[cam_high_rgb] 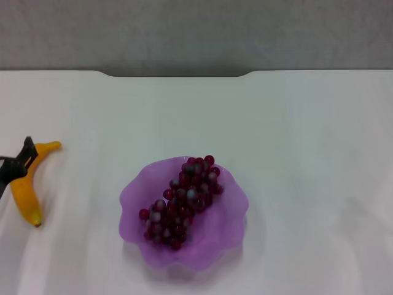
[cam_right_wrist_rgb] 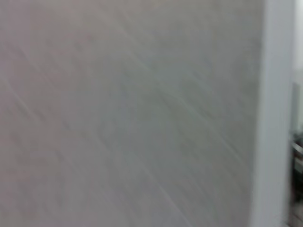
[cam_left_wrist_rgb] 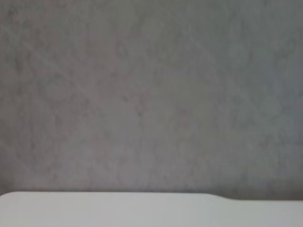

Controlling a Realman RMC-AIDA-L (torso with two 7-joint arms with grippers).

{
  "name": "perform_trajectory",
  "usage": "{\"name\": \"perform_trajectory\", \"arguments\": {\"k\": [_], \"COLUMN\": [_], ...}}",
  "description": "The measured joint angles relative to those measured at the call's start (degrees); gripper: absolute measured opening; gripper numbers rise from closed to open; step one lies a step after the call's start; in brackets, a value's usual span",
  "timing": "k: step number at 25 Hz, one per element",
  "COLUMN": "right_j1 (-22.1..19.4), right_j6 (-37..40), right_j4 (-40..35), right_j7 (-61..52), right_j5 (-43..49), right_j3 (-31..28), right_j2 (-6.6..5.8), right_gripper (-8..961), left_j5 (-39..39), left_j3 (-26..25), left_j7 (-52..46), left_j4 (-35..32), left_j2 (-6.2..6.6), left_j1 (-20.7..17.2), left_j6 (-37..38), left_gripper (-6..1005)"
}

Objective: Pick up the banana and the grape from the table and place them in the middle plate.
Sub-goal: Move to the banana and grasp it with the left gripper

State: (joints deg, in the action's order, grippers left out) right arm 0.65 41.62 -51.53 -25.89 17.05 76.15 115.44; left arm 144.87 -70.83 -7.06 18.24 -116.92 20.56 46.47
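The banana (cam_high_rgb: 27, 193) lies on the white table (cam_high_rgb: 307, 153) at the far left, with its dark tip toward me. My left gripper (cam_high_rgb: 18, 163) comes in from the left edge of the head view and lies over the banana's upper half, well above it. The grape bunch (cam_high_rgb: 182, 200) lies inside the light-purple middle plate (cam_high_rgb: 230, 230) at the centre front. The right gripper is out of view. Neither wrist view shows any task object.
The table's notched far edge (cam_high_rgb: 178, 74) meets a grey wall. The left wrist view shows that wall and a strip of the table (cam_left_wrist_rgb: 94, 210). The right wrist view shows only a grey surface with a pale strip beside it.
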Motion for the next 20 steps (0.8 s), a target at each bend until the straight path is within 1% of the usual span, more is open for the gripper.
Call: {"name": "perform_trajectory", "arguments": {"k": [1,2,5,7,8,9,10,11,12,14,15,17,18,20], "right_j1": [0.0,0.19,0.94,1.56,1.56,1.96,2.08,2.08,2.12,2.43,2.43,2.91,3.12,3.48], "right_j6": [0.65,2.94,8.91,13.07,13.07,16.8,18.51,18.51,19.61,20.6,20.6,20.61,20.65,20.79], "right_j4": [2.11,6.3,13.59,18.03,18.03,22.03,23.76,23.76,25.11,27.23,27.23,28.02,28.23,28.34], "right_j7": [2.22,5.38,9.31,12.39,12.39,15.01,16.06,16.06,16.79,17.72,17.72,17.78,17.79,17.78], "right_j5": [-1.81,-4.82,-10.62,-15.98,-15.98,-21.04,-23.48,-23.48,-25.38,-28.29,-28.29,-28.54,-28.56,-28.57], "right_j3": [0.2,0.4,0.65,1.44,1.44,2.81,3.73,3.73,4.71,7.1,7.1,8.23,8.81,10.85], "right_j2": [0.06,0.11,0.18,0.24,0.24,0.28,0.31,0.31,0.31,0.29,0.29,0.24,0.23,0.18], "right_gripper": [0,0,0,0,0,0,0,0,0,0,0,0,0,0], "left_j5": [-0.1,-0.17,-0.12,-0.04,0.03,0.09,0.14,0.16,0.16,0.18,0.18,0.19,0.16,-0.08], "left_j3": [0.0,-0.02,-0.36,-0.49,-0.58,-0.66,-0.72,-0.77,-0.85,-1.68,-2.31,-4.82,-7.03,-10.35], "left_j7": [-0.02,-0.05,-0.02,0.08,0.24,0.39,0.52,0.55,0.58,1.0,1.43,3.7,6.16,9.37], "left_j4": [0.78,2.41,5.91,7.06,7.97,8.65,9.28,10.04,10.61,13.24,14.7,18.38,20.4,22.47], "left_j2": [0.06,0.18,0.43,0.5,0.54,0.57,0.58,0.6,0.62,0.8,0.92,0.97,0.88,0.61], "left_j1": [-0.11,-0.42,-1.08,-1.29,-1.43,-1.55,-1.62,-1.67,-1.74,-2.24,-2.58,-3.48,-3.92,-4.13], "left_j6": [-0.06,-0.49,-3.12,-4.32,-5.27,-5.95,-6.48,-7.3,-8.04,-11.88,-14.08,-18.7,-21.14,-24.52], "left_gripper": [881,881,881,881,881,881,880,880,880,880,880,879,879,879]}}
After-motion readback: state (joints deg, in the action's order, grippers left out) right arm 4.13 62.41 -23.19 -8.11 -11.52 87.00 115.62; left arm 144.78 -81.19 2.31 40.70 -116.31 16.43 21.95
